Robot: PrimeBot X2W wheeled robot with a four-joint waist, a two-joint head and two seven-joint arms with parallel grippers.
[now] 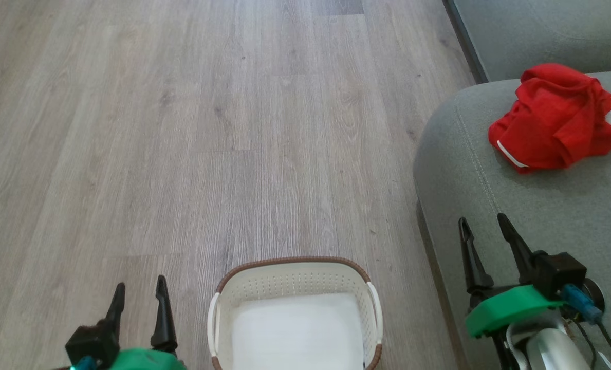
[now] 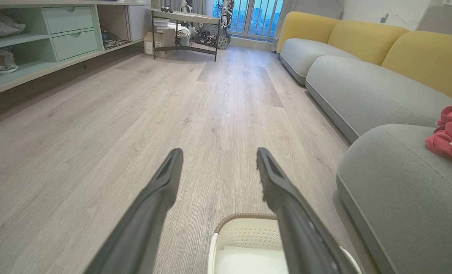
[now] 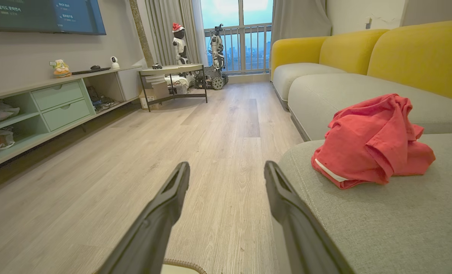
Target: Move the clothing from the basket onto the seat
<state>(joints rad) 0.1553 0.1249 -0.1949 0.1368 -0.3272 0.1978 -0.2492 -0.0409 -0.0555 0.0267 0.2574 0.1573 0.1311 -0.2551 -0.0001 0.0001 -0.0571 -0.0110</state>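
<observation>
Cream perforated plastic basket (image 1: 295, 280) w/ brown braided rim sits on pale wood-plank floor (image 1: 182, 128), near centre. Large grey-green fabric seat cushion (image 1: 490, 216) just right of it. Crumpled red fabric clothing (image 1: 554, 118) on cushion, far right, well apart from basket.

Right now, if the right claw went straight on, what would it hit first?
Probably nothing near: the right claw points along the floor beside the seat, clear of the clothing; depth is unclear.

Wall screen (image 3: 43, 15), top left of the right wrist view: a few short lines of small white text on a dark blue ground. Some look like Korean script, some like Latin capitals. All are too small and blurred to read for sure. Nothing else legible.
</observation>
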